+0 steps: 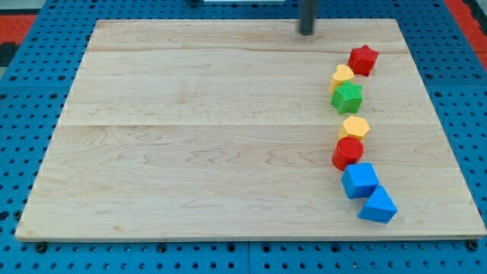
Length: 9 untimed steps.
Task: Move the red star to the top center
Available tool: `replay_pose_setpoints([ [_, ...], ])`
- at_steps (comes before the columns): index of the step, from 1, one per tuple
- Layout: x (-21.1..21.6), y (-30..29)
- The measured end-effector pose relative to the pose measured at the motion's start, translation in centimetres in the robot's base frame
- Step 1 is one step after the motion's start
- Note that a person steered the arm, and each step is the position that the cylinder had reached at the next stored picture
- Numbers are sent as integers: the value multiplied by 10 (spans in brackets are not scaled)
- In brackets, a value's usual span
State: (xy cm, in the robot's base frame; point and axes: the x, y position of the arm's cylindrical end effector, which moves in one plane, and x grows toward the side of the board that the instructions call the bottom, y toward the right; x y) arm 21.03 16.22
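The red star (364,59) lies near the view's upper right of the wooden board (190,129). It heads a chain of blocks that runs down the right side. My tip (306,32) is a dark rod end near the view's top, right of centre. It stands up and to the left of the red star, apart from it by a clear gap. It touches no block.
Below the red star lie a yellow block (342,75), a green star (348,97), a yellow hexagon (354,127), a red cylinder (348,152), a blue cube (359,180) and a blue triangular block (378,205). Blue pegboard surrounds the board.
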Motion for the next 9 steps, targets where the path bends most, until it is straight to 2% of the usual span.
replay_pose_setpoints([
  [1, -11, 135],
  [2, -9, 183],
  [3, 2, 183],
  [4, 78, 178],
  [5, 115, 127],
  [6, 117, 41],
  [7, 88, -8],
  [8, 72, 27],
  [9, 63, 31],
])
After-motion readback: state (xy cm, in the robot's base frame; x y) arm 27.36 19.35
